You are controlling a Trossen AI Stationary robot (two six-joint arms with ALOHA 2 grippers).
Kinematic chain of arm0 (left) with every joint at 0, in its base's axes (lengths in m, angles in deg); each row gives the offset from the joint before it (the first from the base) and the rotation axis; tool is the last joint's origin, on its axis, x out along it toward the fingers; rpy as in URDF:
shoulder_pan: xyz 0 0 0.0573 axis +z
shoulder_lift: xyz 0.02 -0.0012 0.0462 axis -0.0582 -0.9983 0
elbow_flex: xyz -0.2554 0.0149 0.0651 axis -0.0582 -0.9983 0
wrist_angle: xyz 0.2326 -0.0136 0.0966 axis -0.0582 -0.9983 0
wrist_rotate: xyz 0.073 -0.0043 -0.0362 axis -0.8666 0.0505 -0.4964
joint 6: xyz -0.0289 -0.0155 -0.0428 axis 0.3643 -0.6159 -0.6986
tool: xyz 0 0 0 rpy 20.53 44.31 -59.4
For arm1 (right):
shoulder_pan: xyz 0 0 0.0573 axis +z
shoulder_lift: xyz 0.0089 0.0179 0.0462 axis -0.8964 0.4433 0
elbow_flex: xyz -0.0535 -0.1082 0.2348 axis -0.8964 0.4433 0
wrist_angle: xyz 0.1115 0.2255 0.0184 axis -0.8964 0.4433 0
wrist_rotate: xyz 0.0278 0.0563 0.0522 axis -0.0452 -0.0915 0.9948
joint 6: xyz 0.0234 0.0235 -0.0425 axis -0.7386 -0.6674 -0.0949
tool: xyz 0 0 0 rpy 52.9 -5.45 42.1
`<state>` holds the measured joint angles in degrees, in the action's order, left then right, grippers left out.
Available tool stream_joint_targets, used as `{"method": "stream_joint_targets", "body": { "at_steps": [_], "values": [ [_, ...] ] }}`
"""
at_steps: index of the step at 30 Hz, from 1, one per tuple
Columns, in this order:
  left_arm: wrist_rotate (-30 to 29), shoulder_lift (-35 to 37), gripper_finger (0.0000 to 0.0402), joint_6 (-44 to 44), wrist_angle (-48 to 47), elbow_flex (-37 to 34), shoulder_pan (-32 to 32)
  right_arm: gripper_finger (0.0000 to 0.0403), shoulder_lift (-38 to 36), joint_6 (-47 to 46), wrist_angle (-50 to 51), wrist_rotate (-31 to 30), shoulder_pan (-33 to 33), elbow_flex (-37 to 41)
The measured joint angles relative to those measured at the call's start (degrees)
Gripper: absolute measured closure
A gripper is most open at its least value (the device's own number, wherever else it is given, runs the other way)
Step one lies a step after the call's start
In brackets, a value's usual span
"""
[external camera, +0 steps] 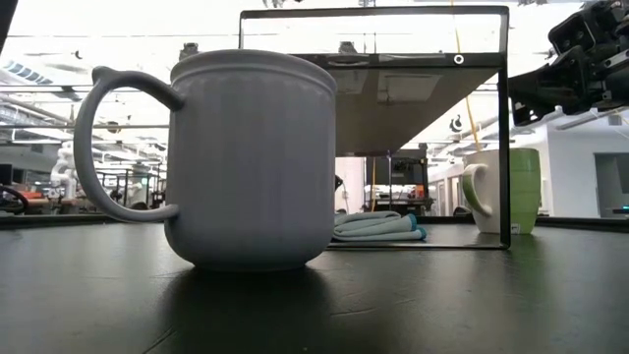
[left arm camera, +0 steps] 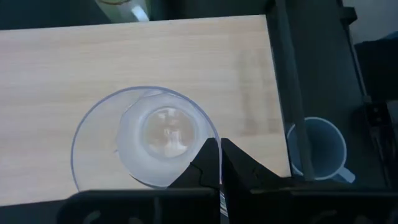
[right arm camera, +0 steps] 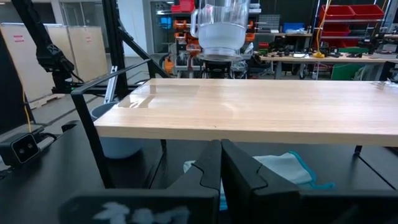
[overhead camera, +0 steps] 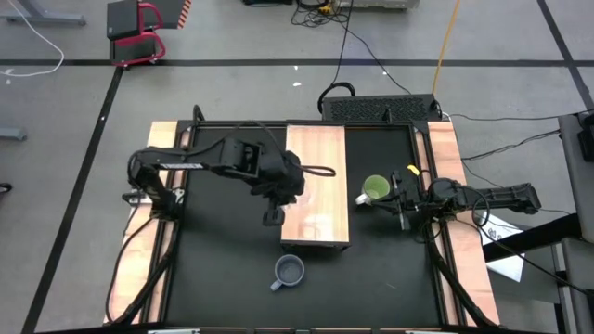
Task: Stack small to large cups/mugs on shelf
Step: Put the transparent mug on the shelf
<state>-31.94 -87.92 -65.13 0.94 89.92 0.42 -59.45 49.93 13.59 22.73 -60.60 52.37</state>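
The small clear glass cup [left arm camera: 146, 137] is in my left gripper [left arm camera: 221, 158], over the left part of the wooden shelf [overhead camera: 320, 158]. In the right wrist view the cup [right arm camera: 219, 28] shows above the shelf top [right arm camera: 261, 106]. The blue-grey mug [overhead camera: 290, 271] stands on its base on the black table in front of the shelf. The lime-green mug [overhead camera: 376, 189] stands on its base right of the shelf. My right gripper [overhead camera: 401, 202] is shut and empty, raised beside the green mug [external camera: 511, 192]. My left gripper pinches the glass cup's rim [left arm camera: 214, 144] between its two fingers, one finger [left arm camera: 205, 163] inside the cup and one outside. The fingers come from above, pointing down. The cup hangs upright, mouth up, and appears lifted clear of the shelf top.
The shelf top rests on a thin black frame with legs [external camera: 505, 128]. A folded blue-edged cloth [external camera: 378, 228] lies on the table under it. Light wooden strips [overhead camera: 450, 167] edge the table's left and right sides.
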Motion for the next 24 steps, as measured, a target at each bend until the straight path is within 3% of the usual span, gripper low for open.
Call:
{"method": "stream_joint_targets", "body": {
  "at_steps": [6,24],
  "values": [
    [0.02,-3.79,0.0401,-0.14,-3.09,5.07,-1.8,0.0403,0.37,0.0,0.01,0.01,0.02,0.0],
    [0.6,-7.36,0.0401,-2.73,-5.55,5.57,-3.42,0.0403,0.61,-0.03,-0.03,0.01,0.01,0.01]
  ]
}}
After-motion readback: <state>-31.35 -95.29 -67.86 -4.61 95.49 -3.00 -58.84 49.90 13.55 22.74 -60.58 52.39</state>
